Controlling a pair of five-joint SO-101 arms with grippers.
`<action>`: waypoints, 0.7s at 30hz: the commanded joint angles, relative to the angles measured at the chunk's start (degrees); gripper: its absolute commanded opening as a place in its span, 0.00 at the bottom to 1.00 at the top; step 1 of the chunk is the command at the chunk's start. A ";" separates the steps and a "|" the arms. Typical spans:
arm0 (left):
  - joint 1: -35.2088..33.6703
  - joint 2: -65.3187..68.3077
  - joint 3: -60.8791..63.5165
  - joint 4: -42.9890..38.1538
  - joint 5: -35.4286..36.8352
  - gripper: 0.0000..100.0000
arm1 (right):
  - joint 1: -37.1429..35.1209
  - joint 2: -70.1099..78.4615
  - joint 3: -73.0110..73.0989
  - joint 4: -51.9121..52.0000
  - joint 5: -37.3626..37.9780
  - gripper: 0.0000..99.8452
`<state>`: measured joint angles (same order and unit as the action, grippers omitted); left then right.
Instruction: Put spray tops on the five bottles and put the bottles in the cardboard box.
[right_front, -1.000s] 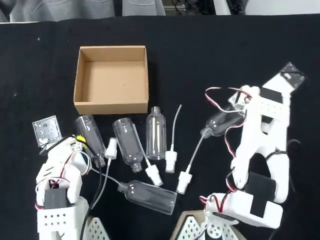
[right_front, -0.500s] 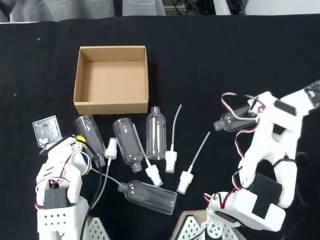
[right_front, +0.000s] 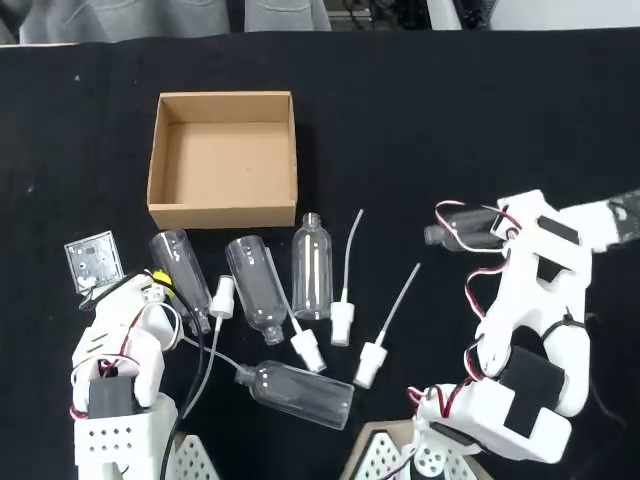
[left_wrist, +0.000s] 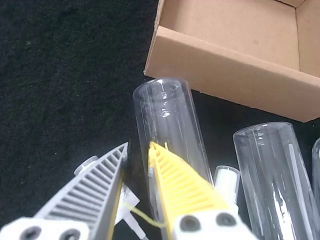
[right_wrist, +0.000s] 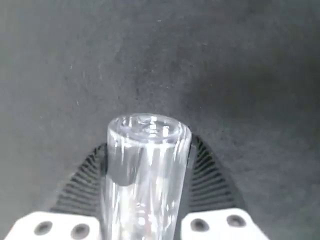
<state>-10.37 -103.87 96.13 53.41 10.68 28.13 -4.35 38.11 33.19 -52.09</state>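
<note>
The open cardboard box (right_front: 222, 160) sits at the back left. Three clear bottles (right_front: 180, 265) (right_front: 256, 288) (right_front: 312, 265) lie in a row in front of it, and one more (right_front: 295, 393) lies nearer the arms. White spray tops (right_front: 222, 297) (right_front: 343, 320) (right_front: 308, 348) (right_front: 370, 362) with long tubes lie among them. My right gripper (right_front: 478, 226) is shut on a clear bottle (right_front: 455, 226) (right_wrist: 142, 170), held above the cloth at the right, neck pointing left. My left gripper (left_wrist: 138, 150) rests beside the leftmost bottle (left_wrist: 167, 125), shut.
A black cloth (right_front: 420, 120) covers the table. A small grey square plate (right_front: 93, 260) lies left of the bottles. Loose red and white wires (right_front: 478, 290) hang by the right arm. Bare cloth stretches behind and to the right of the box.
The right arm has carried its bottle to the right and back, away from the spray top whose tube pointed at its neck. That spray top stays on the cloth. The left arm has not moved.
</note>
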 joint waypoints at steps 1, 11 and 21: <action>-0.48 -0.44 1.27 0.26 -0.26 0.06 | 1.23 -4.18 -0.13 -1.49 -7.56 0.02; -0.48 -0.44 1.27 0.26 -0.26 0.06 | -0.79 -4.09 0.48 -0.97 -9.76 0.02; -0.48 -0.44 1.27 0.26 -0.26 0.06 | -1.93 -4.09 1.71 -0.97 -10.02 0.18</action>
<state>-10.37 -103.87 96.13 53.41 10.68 28.13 -4.35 39.96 33.19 -61.49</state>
